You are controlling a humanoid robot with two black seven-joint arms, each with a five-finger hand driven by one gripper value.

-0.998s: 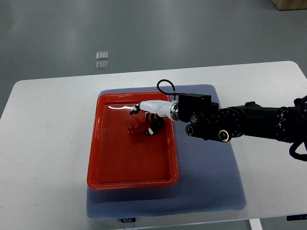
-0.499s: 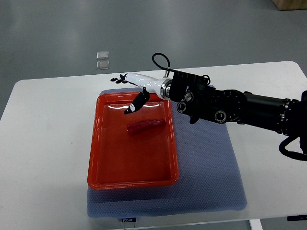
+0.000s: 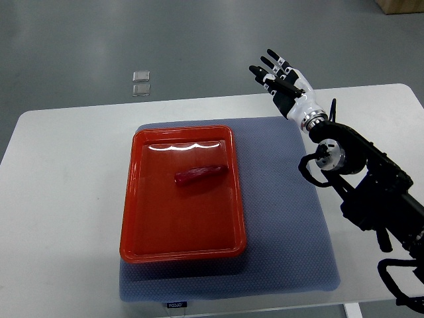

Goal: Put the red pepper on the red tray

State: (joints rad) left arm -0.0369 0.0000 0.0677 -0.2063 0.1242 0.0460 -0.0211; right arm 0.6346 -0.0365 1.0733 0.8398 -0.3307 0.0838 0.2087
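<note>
A long dark red pepper (image 3: pixel 201 174) lies flat inside the red tray (image 3: pixel 132 218), in its far half and slightly tilted. My right hand (image 3: pixel 281 81) is raised well to the right of the tray, above the table's far edge, open with its fingers spread and nothing in it. Its black arm (image 3: pixel 368 185) runs down toward the lower right corner. The left arm does not show.
The tray rests on a blue-grey mat (image 3: pixel 291 232) on a white table (image 3: pixel 59 199). Two small clear squares (image 3: pixel 141 83) lie on the grey floor beyond the table's far edge.
My right hand let go of the pepper in the tray, lifted off, and swung back right and up, away from the tray. The pepper stays where it was laid.
</note>
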